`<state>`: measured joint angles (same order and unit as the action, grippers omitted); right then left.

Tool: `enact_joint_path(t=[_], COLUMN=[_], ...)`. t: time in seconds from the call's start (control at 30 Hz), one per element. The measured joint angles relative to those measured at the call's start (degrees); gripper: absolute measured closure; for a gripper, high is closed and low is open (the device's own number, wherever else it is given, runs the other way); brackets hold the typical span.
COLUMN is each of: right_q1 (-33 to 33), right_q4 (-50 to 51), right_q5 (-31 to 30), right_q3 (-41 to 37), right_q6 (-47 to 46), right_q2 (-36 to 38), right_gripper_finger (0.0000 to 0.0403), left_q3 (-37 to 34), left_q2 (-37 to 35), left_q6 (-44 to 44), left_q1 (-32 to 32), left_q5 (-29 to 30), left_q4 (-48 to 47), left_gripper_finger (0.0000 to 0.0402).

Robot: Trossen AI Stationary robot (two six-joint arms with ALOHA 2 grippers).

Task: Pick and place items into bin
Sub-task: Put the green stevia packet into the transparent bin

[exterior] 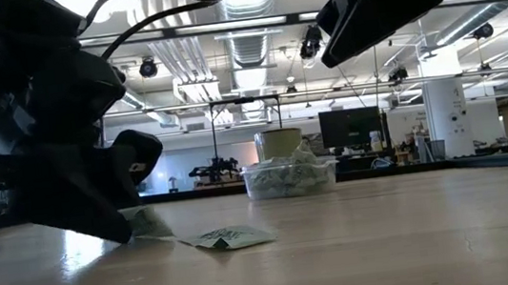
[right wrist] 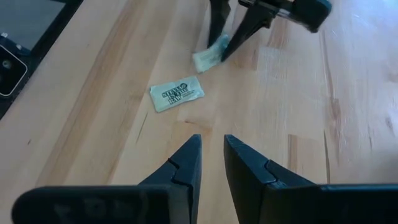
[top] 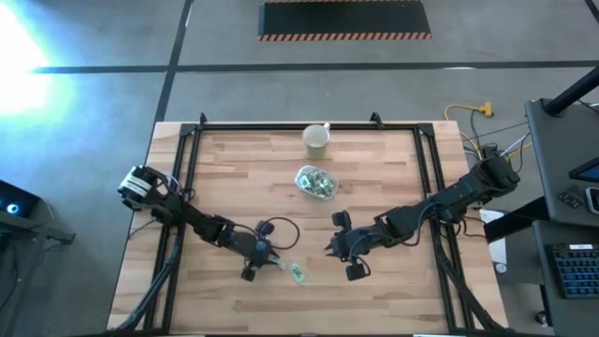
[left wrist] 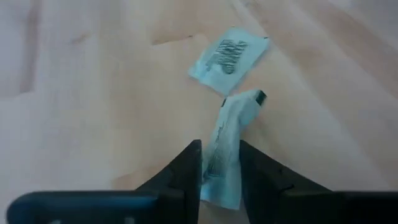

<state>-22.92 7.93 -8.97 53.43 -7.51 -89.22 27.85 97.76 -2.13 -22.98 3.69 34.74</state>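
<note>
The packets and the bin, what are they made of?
The packets look like thin paper or foil-lined paper, matte pale green with dark print; one bends between the left end effector fingers. The bin seems clear, glossy plastic, since packets show through its wall.

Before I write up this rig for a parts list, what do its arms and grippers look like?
Two dark, jointed arms. The left arm has a white section near its base and a thin black cable looping beside the left gripper. The right gripper has two flat, black, wedge-shaped fingers. No markings are readable.
</note>
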Motion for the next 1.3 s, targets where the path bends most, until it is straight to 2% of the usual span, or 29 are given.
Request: enact_joint_path(t=[0.43, 0.57, 0.77, 0.93, 1.17, 1.3], right_q1=[0.0, -0.1, -0.1, -0.1, -0.1, -0.1], right_q4=[0.6, 0.9, 1.2, 1.3, 1.1, 0.8], right_q5=[0.0, 0.0, 0.0, 0.0, 0.0, 0.0], right_q3=[-0.1, -0.1, -0.2, -0.2, -0.2, -0.2], right_q6=[0.2, 0.1, -0.3, -0.5, -0.5, -0.5], right_q2=[0.0, 0.0, 0.0, 0.0, 0.0, 0.0], right_gripper_finger=[0.0344, 0.0344, 0.0344, 0.0344, 0.0342, 0.0343], left_q3=[1.3, 2.5, 2.2, 1.8, 1.8, 1.8], left_q2=[-3.7, -3.9, -3.8, -3.8, -3.8, -3.5], left_q6=[5.5, 7.2, 7.4, 7.5, 7.0, 4.7], left_q1=[0.8, 1.9, 2.4, 2.4, 2.7, 3.6], left_q5=[16.2, 16.2, 13.2, 8.8, 8.8, 8.9], left_q4=[0.6, 0.7, 0.6, -1.6, -2.8, -2.9], left_gripper_finger=[0.0382, 0.0399, 0.0392, 0.0351, 0.0244, 0.0199])
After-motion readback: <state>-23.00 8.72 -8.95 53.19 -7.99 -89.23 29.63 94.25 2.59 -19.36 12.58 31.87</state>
